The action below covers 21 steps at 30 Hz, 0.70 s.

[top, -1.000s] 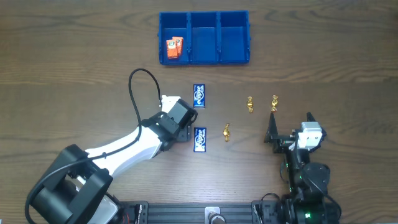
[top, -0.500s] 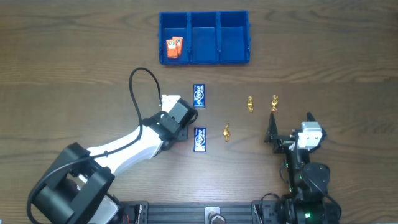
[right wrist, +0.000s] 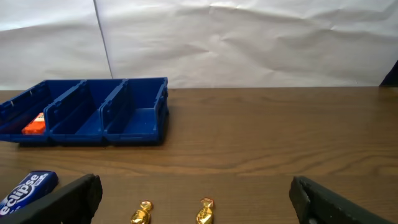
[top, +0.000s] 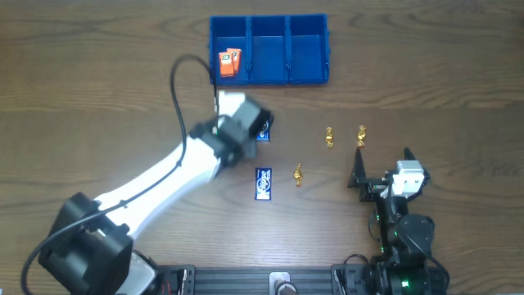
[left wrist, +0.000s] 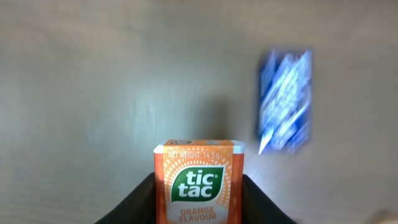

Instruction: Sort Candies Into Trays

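Now | left claw (left wrist: 199, 200) clamps rectangular orange box (left wrist: 199, 177) | right claw (right wrist: 194, 186) spread wide

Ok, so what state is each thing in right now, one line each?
Left pincer: shut on orange candy box, held above the table.
Right pincer: open, empty.
Blue tray: left compartment holds orange boxes, other two empty.
Blue packets: two, flat on the table, unsorted.
Gold candies: three, wrapped, loose on the table.
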Available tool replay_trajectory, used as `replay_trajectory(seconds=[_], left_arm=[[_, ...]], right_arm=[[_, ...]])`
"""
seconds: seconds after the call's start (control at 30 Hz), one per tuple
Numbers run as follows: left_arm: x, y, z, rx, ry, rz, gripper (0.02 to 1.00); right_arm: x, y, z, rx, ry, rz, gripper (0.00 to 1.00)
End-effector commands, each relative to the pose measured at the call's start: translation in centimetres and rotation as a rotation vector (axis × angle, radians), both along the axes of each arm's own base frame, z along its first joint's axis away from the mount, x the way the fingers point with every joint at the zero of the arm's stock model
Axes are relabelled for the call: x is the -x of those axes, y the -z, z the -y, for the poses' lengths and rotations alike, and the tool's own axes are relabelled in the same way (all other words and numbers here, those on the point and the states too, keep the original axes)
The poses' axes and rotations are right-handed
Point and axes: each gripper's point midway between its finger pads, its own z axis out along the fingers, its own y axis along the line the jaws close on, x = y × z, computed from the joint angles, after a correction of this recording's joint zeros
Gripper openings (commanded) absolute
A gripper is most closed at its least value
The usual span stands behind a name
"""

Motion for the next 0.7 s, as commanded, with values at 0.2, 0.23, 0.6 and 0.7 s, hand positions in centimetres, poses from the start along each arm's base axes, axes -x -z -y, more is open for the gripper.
replay_trajectory(seconds=[0.2, 0.23, 0.6, 0.7], left_arm=[[-16.2, -14.3, -1.5, 0.082, -0.088, 0.291, 0.286], [-17.0, -13.9, -1.4, 0.081, -0.081, 0.282, 0.286], [-21.8, -1.9, -1.8, 0.065, -0.085, 0.058, 0.290], [-21.8, -1.5, -1.9, 0.059, -0.082, 0.052, 0.292]], right_arm=[[0.0, 0.1, 0.1, 0.012, 0.002, -0.002, 0.998], [0.0, 0.1, 0.1, 0.012, 0.002, -0.002, 0.998], [0.0, 0.1, 0.1, 0.012, 0.002, -0.002, 0.998], [0.0, 0.1, 0.1, 0.012, 0.002, -0.002, 0.998]])
